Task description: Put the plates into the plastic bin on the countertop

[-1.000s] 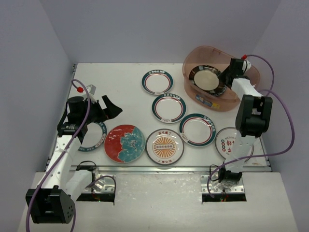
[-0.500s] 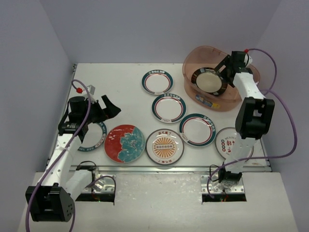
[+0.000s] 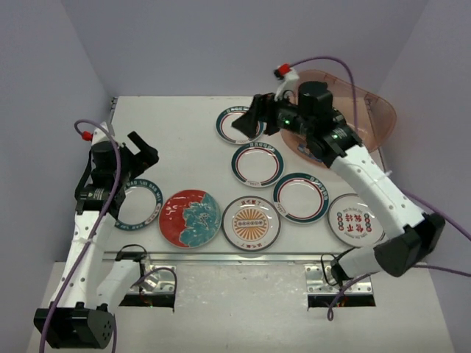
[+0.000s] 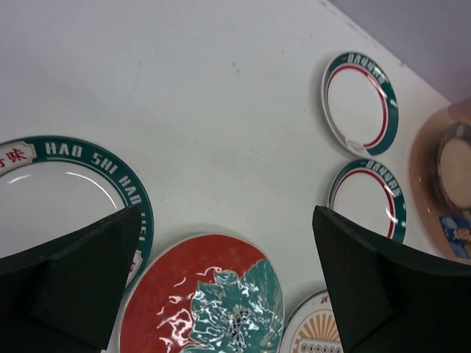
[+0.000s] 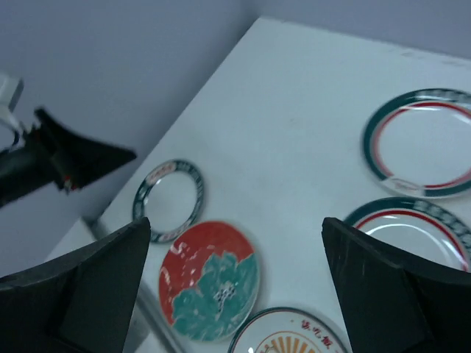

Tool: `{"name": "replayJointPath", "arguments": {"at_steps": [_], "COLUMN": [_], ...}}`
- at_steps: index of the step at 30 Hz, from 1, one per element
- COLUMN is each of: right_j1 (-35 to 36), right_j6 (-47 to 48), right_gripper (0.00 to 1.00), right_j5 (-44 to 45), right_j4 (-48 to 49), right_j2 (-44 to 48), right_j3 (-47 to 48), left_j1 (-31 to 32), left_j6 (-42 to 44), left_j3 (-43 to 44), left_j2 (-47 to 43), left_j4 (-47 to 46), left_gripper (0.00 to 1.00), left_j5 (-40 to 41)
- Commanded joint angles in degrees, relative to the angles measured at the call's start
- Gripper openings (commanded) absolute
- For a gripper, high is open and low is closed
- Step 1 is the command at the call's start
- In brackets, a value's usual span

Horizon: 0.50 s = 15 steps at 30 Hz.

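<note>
Several plates lie on the white countertop (image 3: 184,125): three teal-and-red rimmed ones (image 3: 257,163), (image 3: 301,197), (image 3: 234,132), a red-lettered one (image 3: 356,219), an orange sunburst one (image 3: 251,222), a red-and-teal floral one (image 3: 190,218) and a teal lettered-rim one (image 3: 138,204). The pinkish plastic bin (image 3: 372,110) stands at the far right. The left wrist view shows a dark-rimmed plate (image 4: 452,165) inside it. My right gripper (image 3: 246,121) is open and empty, above the farthest plate. My left gripper (image 3: 143,153) is open and empty, above the lettered-rim plate's far edge.
Lavender walls (image 3: 51,88) close in the left, back and right sides. A metal strip (image 3: 243,256) runs along the near edge. My right arm (image 3: 368,180) stretches over the right-hand plates. Purple cables (image 3: 324,62) loop above both arms.
My right arm has swung out of the bin to the left, over the farthest plate, leaving the dark-rimmed plate inside. My left gripper has moved a little back and left.
</note>
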<state>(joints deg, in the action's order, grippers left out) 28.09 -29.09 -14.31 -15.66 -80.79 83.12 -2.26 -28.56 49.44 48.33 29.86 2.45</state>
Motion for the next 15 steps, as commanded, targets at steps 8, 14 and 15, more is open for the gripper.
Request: {"name": "replayJointPath", "arguments": {"at_steps": [8, 14, 15], "right_j1": [8.9, 10.8, 10.9], "right_j6": [27.6, 27.4, 27.3], "right_gripper": [0.97, 0.93, 0.91], "right_j5": [-23.7, -22.8, -23.4], "right_j4": [-32.0, -30.1, -29.8], "right_j2": [-47.5, -55.4, -55.9], "right_j3": [30.2, 29.2, 28.6], "left_j1": [0.4, 0.4, 0.3], "left_j6": [2.5, 3.0, 3.0], "left_j3": [-1.2, -1.8, -1.8], "left_j2": [-5.4, -4.7, -4.7], "left_j4": [-2.3, -3.4, -3.5], "left_gripper": [1.0, 1.0, 1.0], "left_j5": [10.0, 6.8, 6.5]}}
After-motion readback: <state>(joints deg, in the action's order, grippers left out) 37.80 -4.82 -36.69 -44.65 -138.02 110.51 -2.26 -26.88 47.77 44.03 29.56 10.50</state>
